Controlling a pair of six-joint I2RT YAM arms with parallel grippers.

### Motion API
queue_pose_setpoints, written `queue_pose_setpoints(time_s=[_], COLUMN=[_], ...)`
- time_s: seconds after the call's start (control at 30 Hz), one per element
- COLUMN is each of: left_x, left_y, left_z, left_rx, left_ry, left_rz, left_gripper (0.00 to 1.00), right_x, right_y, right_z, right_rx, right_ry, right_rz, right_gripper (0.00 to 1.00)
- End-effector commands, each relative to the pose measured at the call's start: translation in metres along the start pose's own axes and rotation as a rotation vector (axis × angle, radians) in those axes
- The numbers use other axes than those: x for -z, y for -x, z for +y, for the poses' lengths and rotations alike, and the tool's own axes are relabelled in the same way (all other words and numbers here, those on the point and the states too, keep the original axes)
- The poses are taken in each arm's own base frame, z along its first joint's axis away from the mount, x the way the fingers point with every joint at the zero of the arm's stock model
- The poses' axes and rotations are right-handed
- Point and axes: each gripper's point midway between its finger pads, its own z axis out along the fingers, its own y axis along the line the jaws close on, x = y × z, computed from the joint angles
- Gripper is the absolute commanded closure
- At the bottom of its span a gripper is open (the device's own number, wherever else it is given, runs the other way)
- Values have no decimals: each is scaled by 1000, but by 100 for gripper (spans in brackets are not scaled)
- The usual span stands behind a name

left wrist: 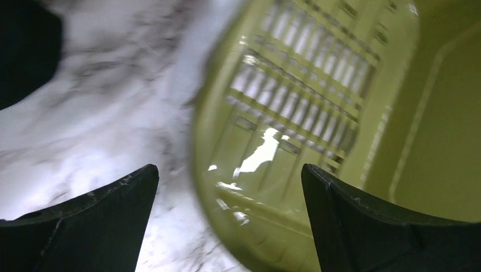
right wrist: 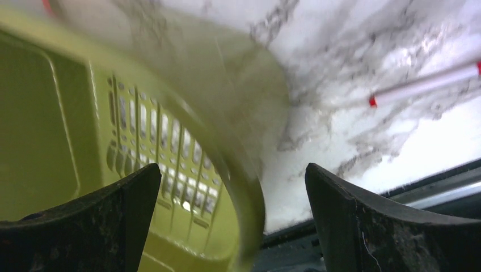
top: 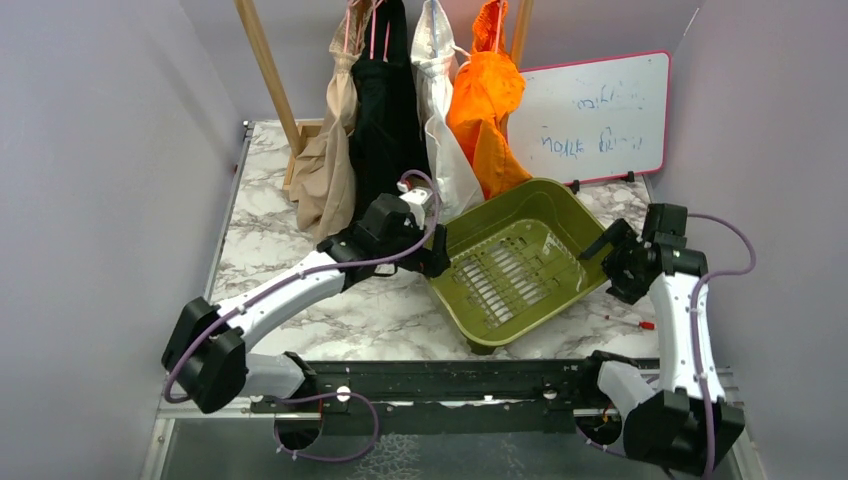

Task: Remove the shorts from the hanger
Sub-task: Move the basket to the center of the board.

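Four shorts hang at the back on a wooden rack: tan-beige shorts (top: 328, 150), black shorts (top: 384, 110), cream-white shorts (top: 440, 110) and orange shorts (top: 487, 100). My left gripper (top: 437, 262) is open and empty at the left rim of a green basket (top: 560, 205), just below the black shorts. In the left wrist view the left gripper (left wrist: 230, 181) straddles the basket rim (left wrist: 238, 226). My right gripper (top: 600, 248) is open and empty at the basket's right rim; in the right wrist view the right gripper (right wrist: 232, 181) has the basket rim (right wrist: 249, 198) between its jaws.
A whiteboard with a pink frame (top: 595, 115) leans at the back right. A red-tipped white marker (top: 632, 322) lies on the marble table right of the basket, also in the right wrist view (right wrist: 422, 85). A wooden rack post (top: 270, 75) stands at the back left. Grey walls close both sides.
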Motion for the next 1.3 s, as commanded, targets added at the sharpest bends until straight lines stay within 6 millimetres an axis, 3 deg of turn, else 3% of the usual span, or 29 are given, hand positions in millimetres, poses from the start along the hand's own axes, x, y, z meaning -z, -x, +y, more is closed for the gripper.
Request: queue_pose_setpoints(time_s=[0.0, 0.13, 0.27, 0.33, 0.43, 0.57, 0.77, 0.87, 0.97, 1.27], left_x=[-2, -11, -34, -46, -60, -73, -98, -106, -109, -93], left_y=[16, 8, 0, 2, 6, 6, 10, 3, -2, -2], left_z=[-77, -107, -133, -138, -143, -167, -195, -195, -186, -163], left_rx=[-32, 18, 9, 39, 81, 76, 124, 156, 183, 190], left_ry=[-423, -535, -537, -509, -508, -557, -588, -556, -505, -394], left_rz=[-20, -3, 27, 29, 19, 44, 55, 56, 56, 23], left_gripper=[1, 1, 1, 1, 1, 1, 1, 1, 1, 1], right_x=[-11, -19, -29, -35, -47, -57, -56, -52, -47, -46], right_y=[64, 95, 126, 142, 157, 189, 211, 211, 210, 215], right_z=[20, 29, 49, 56, 59, 54, 55, 64, 50, 44], right_rx=[-53, -109, -88, -74, -49, -64, 0, 86, 110, 157], right_ry=[-27, -26, 30, 15, -16, -85, -133, -73, -138, -179], right_rz=[-165, -213, -218, -214, -165, -214, -225, -232, -247, -251], right_gripper=[2, 7, 8, 8, 8, 7, 5, 5, 3, 1])
